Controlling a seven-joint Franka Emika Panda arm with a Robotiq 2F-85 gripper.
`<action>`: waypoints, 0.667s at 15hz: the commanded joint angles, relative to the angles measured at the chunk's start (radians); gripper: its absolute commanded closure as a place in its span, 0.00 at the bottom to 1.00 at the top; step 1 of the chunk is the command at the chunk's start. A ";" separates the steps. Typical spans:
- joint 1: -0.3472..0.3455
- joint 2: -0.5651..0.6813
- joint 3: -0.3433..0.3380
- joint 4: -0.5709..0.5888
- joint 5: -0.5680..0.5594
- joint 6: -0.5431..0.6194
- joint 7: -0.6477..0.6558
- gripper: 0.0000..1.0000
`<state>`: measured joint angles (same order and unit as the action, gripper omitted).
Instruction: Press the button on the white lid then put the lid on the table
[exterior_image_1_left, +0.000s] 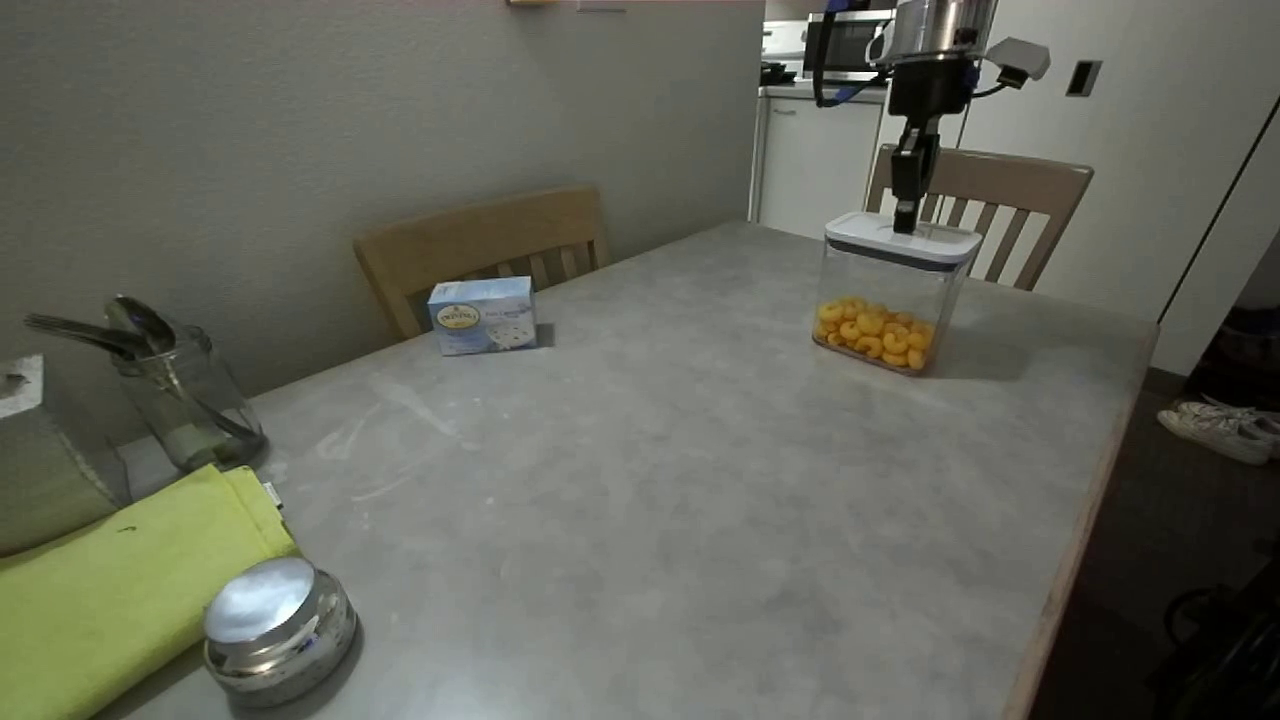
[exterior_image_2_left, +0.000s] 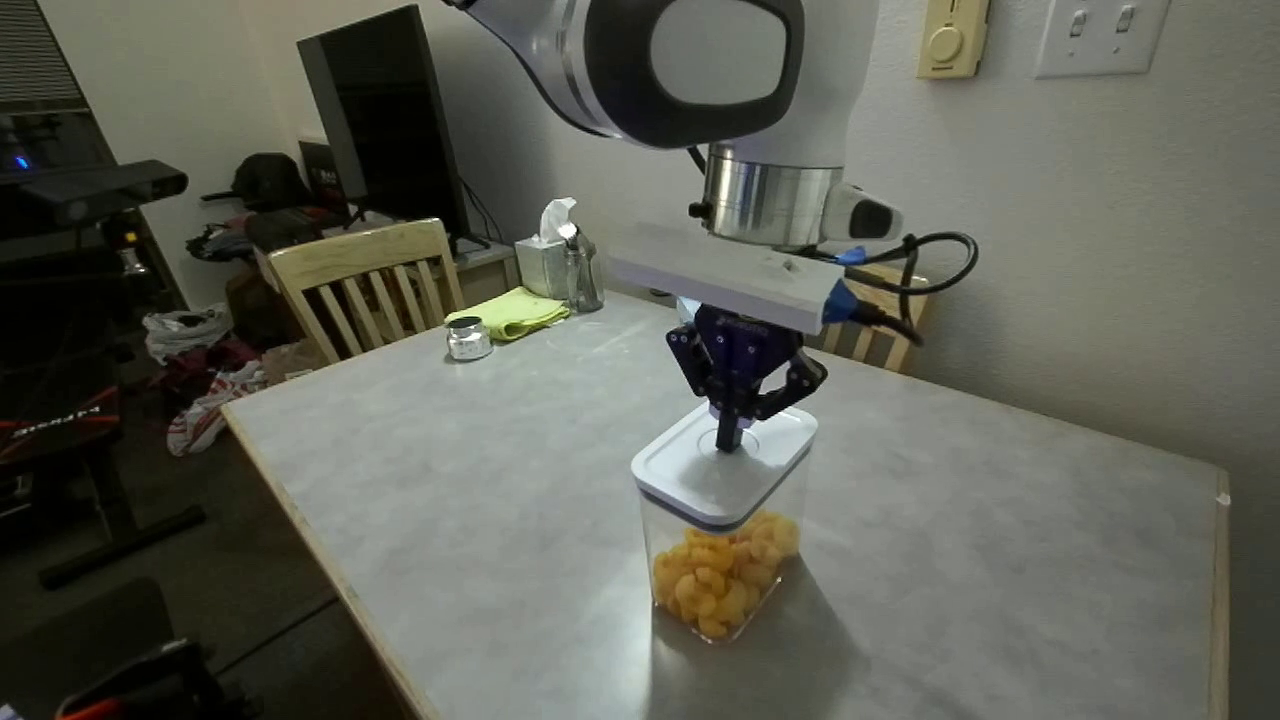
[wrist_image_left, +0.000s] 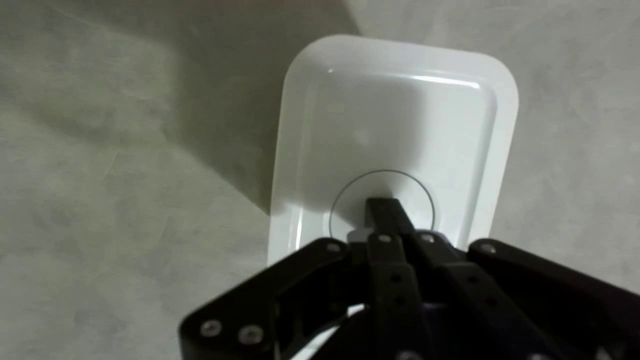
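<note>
The white lid (exterior_image_1_left: 862, 230) sits on a clear container (exterior_image_1_left: 890, 285) of orange pieces in both exterior views (exterior_image_2_left: 690, 485). In the wrist view the lid (wrist_image_left: 360, 120) fills the middle, with the round button (wrist_image_left: 382, 184) outlined by a thin ring. My gripper (wrist_image_left: 386, 205) points straight down with its fingers together, holding nothing. Its tips are over the button and appear to touch it in both exterior views (exterior_image_1_left: 905, 222) (exterior_image_2_left: 730, 440). I cannot tell whether the button is pressed down. Part of the button and the lid's near end are hidden by the gripper. The container stands on the grey table (exterior_image_1_left: 650, 500).
A blue tea box (exterior_image_1_left: 485, 318) stands by the wall-side edge. A yellow cloth (exterior_image_1_left: 130, 590), a round metal jar (exterior_image_1_left: 275, 630), a glass jar with cutlery (exterior_image_1_left: 190, 400) and a tissue box (exterior_image_2_left: 540, 268) are at the far end. Wooden chairs (exterior_image_2_left: 370, 280) surround the table.
</note>
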<state>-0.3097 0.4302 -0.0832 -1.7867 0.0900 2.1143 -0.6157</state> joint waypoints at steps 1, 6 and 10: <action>-0.002 0.008 0.006 -0.020 0.006 0.001 -0.006 1.00; 0.004 0.043 0.000 -0.034 -0.020 -0.010 -0.001 1.00; 0.006 0.047 0.000 -0.047 -0.028 -0.038 -0.005 1.00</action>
<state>-0.3064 0.4321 -0.0832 -1.7895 0.0770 2.0763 -0.6158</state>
